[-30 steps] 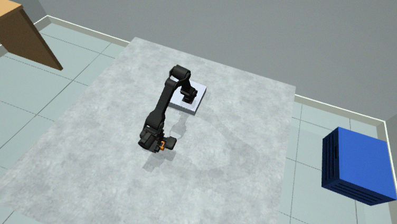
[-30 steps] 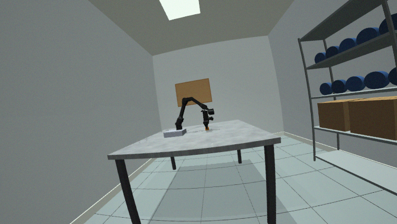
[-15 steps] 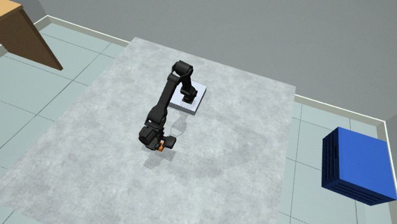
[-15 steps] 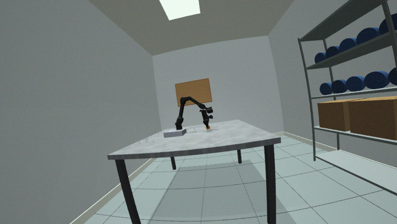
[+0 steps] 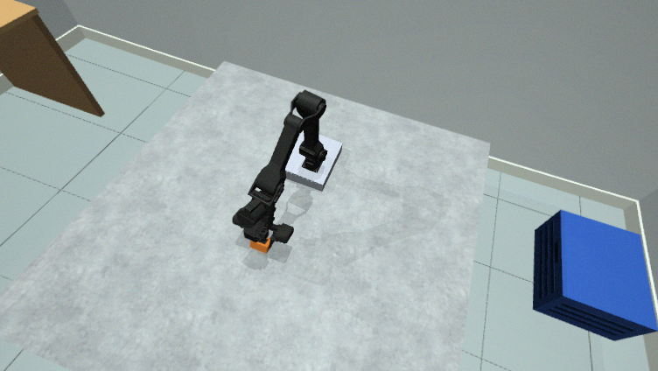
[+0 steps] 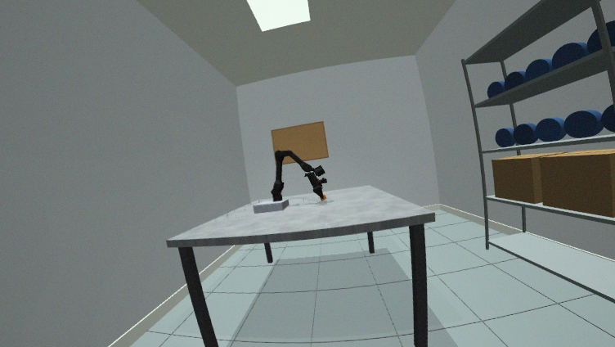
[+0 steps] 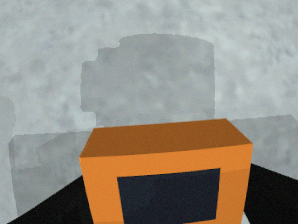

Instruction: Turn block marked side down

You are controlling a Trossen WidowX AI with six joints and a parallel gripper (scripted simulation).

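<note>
The orange block [image 5: 260,245] [image 6: 322,198] [image 7: 165,139] is between the fingers of my gripper [image 5: 263,240] [image 6: 321,196] [image 7: 166,178], which is shut on it. The block is tilted with the gripper and seems to be slightly above the table [image 5: 368,299] [image 6: 344,219] [image 7: 40,60]. Its marked side, with a dark rectangle [image 7: 170,197], faces the wrist camera. The lower part of the block is cut off in the wrist view, and its underside is hidden.
The arm's pale base plate [image 5: 329,158] [image 6: 270,207] stands behind the gripper on the table. A blue cabinet [image 5: 603,267] stands on the floor beyond the table's right edge in the top view. A shelf rack [image 6: 482,172] stands off the table in the exterior view.
</note>
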